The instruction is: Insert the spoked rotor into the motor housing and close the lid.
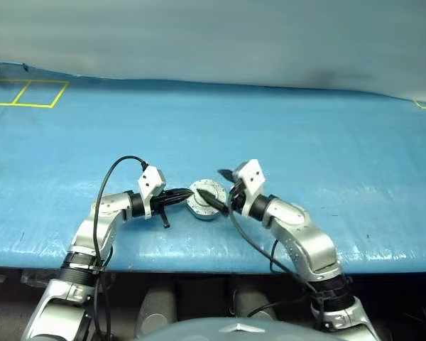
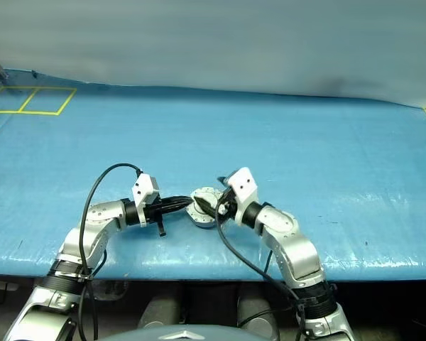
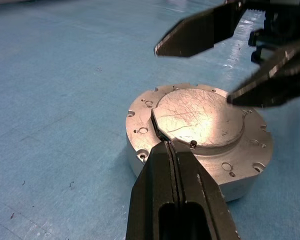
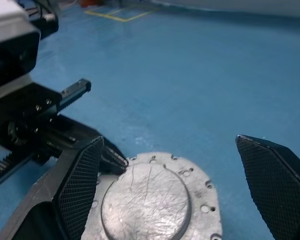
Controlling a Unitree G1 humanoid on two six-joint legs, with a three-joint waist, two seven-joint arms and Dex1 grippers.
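Observation:
The motor housing (image 3: 230,189) is a short silver cup on the blue table, also seen near the front middle (image 1: 202,204). The lid (image 3: 200,117), a silver disc with a raised smooth centre and small holes round its flange, lies flat on top of it. The spoked rotor is hidden. My left gripper (image 3: 170,145) is shut, its tips resting against the edge of the lid's raised centre, nothing between them. My right gripper (image 4: 169,142) stands open just above the lid from the other side, its fingers (image 3: 200,30) spread wide and clear of the metal.
The blue table cover (image 1: 284,142) stretches wide behind and to both sides of the housing. Yellow tape squares (image 1: 28,92) mark the far left corner. The table's front edge (image 1: 199,259) runs close below the housing. A black cable (image 1: 117,167) loops over my left wrist.

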